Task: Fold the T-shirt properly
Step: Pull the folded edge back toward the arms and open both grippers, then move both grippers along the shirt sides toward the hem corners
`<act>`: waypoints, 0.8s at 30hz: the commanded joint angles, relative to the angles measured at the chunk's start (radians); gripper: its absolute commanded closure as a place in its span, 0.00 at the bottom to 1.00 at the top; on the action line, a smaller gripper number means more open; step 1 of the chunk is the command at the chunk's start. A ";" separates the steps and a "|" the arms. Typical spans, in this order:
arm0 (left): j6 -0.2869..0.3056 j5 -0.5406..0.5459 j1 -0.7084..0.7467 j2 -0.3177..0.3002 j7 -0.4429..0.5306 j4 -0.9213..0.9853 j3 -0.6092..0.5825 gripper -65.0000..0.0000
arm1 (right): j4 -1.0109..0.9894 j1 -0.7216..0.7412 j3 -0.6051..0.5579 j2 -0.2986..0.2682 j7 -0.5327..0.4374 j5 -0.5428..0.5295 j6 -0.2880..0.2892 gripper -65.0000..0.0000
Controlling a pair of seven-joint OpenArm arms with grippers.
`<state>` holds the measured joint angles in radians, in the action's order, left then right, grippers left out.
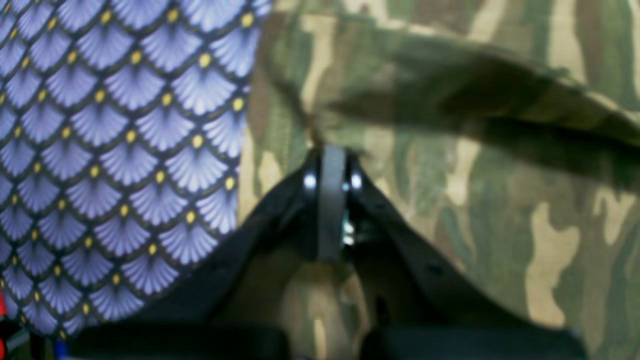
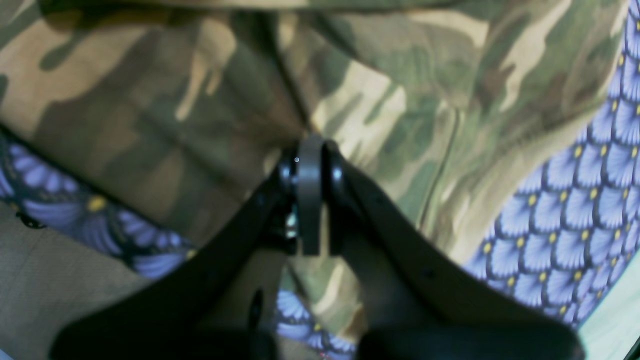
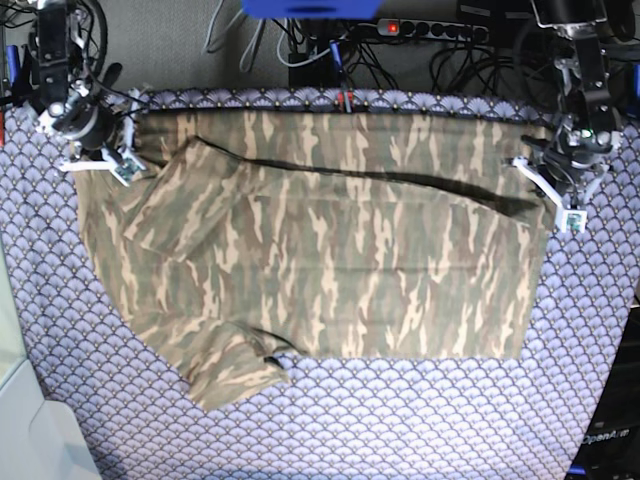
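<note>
A: So, where is the T-shirt (image 3: 330, 250)?

B: Spread across the table (image 3: 400, 420), on the purple scale-patterned cloth (image 1: 125, 150). Its body lies mostly flat; 1 sleeve (image 3: 235, 370) sticks out at the near edge in the base view, and a strip along the far edge is lifted, with a dark shadow line under it.

A: And the 2 arms?

B: Each is at a far corner. The left gripper (image 3: 548, 178), on the right of the base view, has its jaws clenched on the shirt's edge; the left wrist view shows the left gripper (image 1: 331, 150) with camouflage cloth pinched at its tip and a fold (image 1: 475, 85) raised above the layer below.

A: The other one?

B: The right gripper (image 3: 112, 160) is at the opposite far corner, jaws likewise clamped on the fabric. Up close, the right gripper (image 2: 311, 142) has cloth gathering into creases right at its tip, with most of the T-shirt (image 2: 150, 100) off to one side of it.
</note>
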<state>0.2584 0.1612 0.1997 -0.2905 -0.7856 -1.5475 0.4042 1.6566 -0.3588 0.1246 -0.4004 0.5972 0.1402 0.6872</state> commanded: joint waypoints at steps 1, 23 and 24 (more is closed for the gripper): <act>-0.003 0.004 -0.010 -0.016 0.016 -0.018 0.006 0.99 | -0.009 -0.033 0.017 -0.016 0.131 0.078 0.011 1.00; -0.003 0.005 -0.009 -0.006 -0.034 -0.097 0.108 0.99 | 0.317 0.160 0.054 0.093 0.290 0.025 0.011 0.99; -0.003 0.015 -0.010 -0.006 -0.051 -0.104 0.115 0.99 | 0.316 0.192 0.054 0.091 0.310 0.025 0.011 0.99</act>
<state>0.2550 0.1684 0.1959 -0.2859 -0.8528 -1.6363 0.5171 1.9541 -0.1764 0.1745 -0.2947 0.9287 0.1684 0.7055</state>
